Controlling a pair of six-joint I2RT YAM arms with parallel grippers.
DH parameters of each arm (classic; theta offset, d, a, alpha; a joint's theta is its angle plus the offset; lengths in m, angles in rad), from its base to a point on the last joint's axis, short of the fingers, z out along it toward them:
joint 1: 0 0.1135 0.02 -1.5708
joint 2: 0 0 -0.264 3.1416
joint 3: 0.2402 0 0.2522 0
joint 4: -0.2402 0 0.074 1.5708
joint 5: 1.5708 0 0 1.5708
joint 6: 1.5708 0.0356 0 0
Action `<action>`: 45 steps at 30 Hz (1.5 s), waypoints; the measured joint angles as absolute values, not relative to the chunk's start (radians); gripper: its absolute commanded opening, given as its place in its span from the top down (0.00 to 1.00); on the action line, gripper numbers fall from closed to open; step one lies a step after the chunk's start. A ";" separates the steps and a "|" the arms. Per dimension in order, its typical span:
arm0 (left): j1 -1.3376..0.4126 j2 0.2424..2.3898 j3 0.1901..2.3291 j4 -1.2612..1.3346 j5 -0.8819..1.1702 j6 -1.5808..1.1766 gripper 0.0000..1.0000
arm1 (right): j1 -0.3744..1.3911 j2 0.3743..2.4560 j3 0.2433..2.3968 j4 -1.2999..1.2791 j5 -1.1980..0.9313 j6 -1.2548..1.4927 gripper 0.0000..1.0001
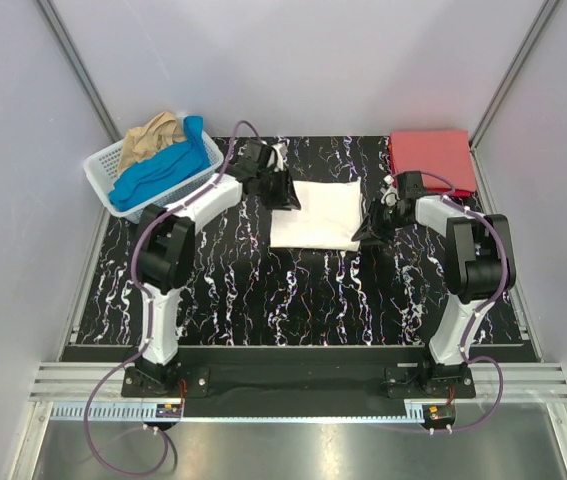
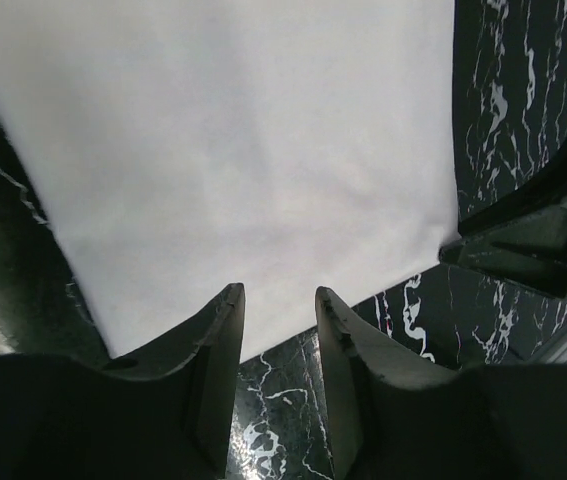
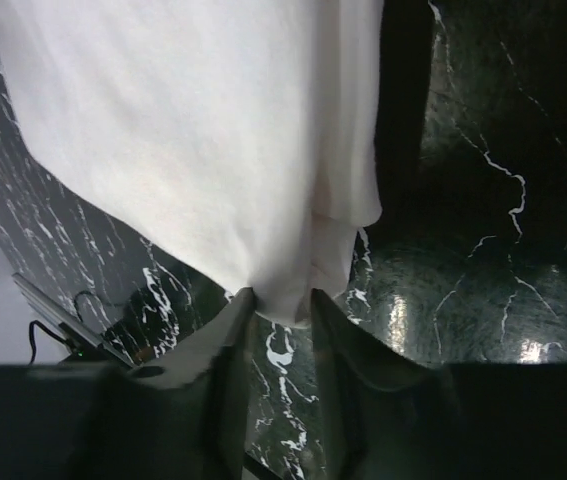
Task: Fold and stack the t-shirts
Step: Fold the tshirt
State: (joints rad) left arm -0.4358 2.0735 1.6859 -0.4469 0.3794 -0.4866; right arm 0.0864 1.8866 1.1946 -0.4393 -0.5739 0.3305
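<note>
Black marbled desk [image 1: 293, 290] | white tee [image 1: 315, 215] folded flat mid-desk | my left claw [image 1: 283, 190] at its far-left corner, jaws parted, tee edge just past the tips | my right claw [image 1: 371, 232] at its right edge, jaws narrowly parted, tee corner at the tips | red tee [image 1: 433, 158] folded, far right | blue tee [image 1: 168, 165], tan tee [image 1: 153, 135] in basket [image 1: 103, 180], far left

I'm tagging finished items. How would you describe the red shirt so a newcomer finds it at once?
Go to the far right corner of the black marbled table. The red shirt lies there, folded flat. It is the only red cloth: the white shirt is at the centre, the blue shirt and tan shirt in the basket far left.
</note>
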 measured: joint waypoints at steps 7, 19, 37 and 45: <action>-0.467 2.181 1.641 -0.464 0.371 -0.496 0.61 | 0.086 1.900 1.160 -0.433 -0.539 0.349 0.97; -0.452 2.150 1.642 -0.523 0.370 -0.505 0.57 | 0.090 1.876 1.159 -0.488 -0.482 0.364 0.48; -0.451 1.726 1.481 -0.591 0.458 -0.478 0.53 | 0.078 2.003 1.340 -0.566 -0.455 0.233 0.68; -0.446 1.745 1.446 -0.627 0.482 -0.466 0.52 | 0.075 2.020 1.333 -0.566 -0.502 0.183 0.77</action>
State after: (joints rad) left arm -0.4458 1.7454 1.4464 -0.6270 0.4816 -0.4660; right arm 0.0750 2.0197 1.3327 -0.5655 -0.5018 0.1825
